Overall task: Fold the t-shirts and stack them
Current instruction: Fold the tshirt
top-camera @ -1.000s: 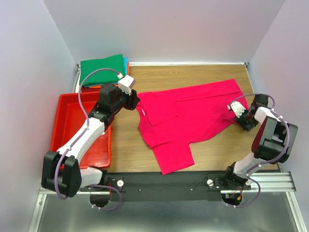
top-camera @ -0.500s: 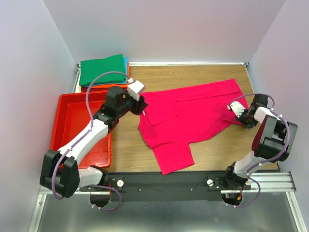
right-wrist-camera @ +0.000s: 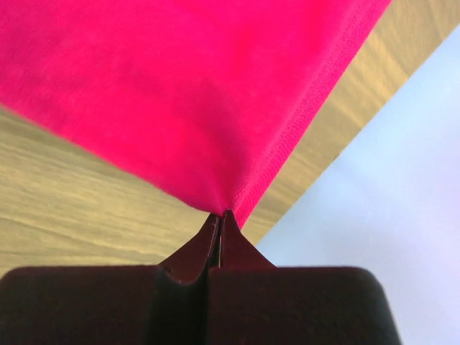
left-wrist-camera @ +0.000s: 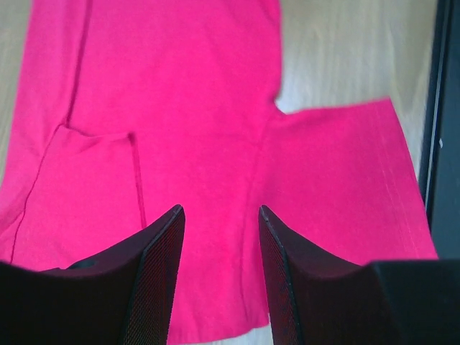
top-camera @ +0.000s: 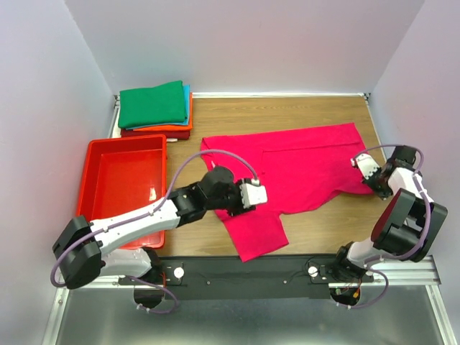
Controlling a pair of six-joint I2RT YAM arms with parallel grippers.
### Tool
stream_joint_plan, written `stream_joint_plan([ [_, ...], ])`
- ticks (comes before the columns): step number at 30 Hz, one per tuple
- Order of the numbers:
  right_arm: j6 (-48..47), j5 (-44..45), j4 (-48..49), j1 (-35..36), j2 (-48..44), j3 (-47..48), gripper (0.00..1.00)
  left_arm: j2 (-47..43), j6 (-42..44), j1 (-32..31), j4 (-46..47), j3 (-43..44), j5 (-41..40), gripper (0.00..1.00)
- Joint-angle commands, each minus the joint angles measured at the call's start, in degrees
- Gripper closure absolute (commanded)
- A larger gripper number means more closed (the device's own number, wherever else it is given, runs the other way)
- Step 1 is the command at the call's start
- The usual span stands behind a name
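- Pinching one corner of the magenta-pink t-shirt point(top-camera: 295, 169), the right gripper point(right-wrist-camera: 219, 215) has its jaws pressed tight together on the stitched hem at the shirt's right end.
- The left gripper point(left-wrist-camera: 220, 213) hangs over the shirt's near left part with its fingers spread and nothing between them. Below it lies the seam where the body meets the near sleeve. The tips do not touch the cloth.
- The shirt lies spread across the wooden table point(top-camera: 287, 111), mostly flat. One sleeve points toward the arm bases and a flap is doubled over on its far left side.
- A stack of folded shirts sits at the far left corner. The green shirt point(top-camera: 152, 104) is on top, with a teal-blue shirt point(top-camera: 188, 97) showing only its edge beneath. Next comes an orange shirt point(top-camera: 176, 127), and a dark red shirt point(top-camera: 154, 134) lies at the bottom.
- The red tray point(top-camera: 122, 144) stands just nearer than the stack and apart from the spread shirt. The left arm passes over its near right corner.
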Motion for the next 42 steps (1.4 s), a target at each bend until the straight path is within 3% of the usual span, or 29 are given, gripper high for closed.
stream_joint_plan([
  [1, -3.8, -1.3, -6.2, -1.8, -0.7, 0.4, 1.0, -1.2, 8.1, -5.1, -7.5, -1.3, -6.3, 0.46],
  [13, -1.5, -0.1, -6.2, -4.7, 4.3, 5.5, 1.0, -1.2, 14.9, -23.2, -12.5, -4.0, -4.9, 0.45],
  [21, -0.7, -1.1, -6.3, -4.7, 4.4, 5.6, 1.0, 4.1, 15.4, -30.2, -12.3, -4.7, -2.6, 0.47],
  [28, -0.7, -1.3, -6.4, -4.7, 4.6, 5.5, 1.0, 7.7, 14.6, -33.1, -10.1, -7.1, -6.0, 0.48],
  [42, -1.3, -3.3, -6.3, -4.7, 4.3, 4.8, 1.0, 11.8, 16.7, -33.2, -7.6, -9.3, -9.9, 0.5],
])
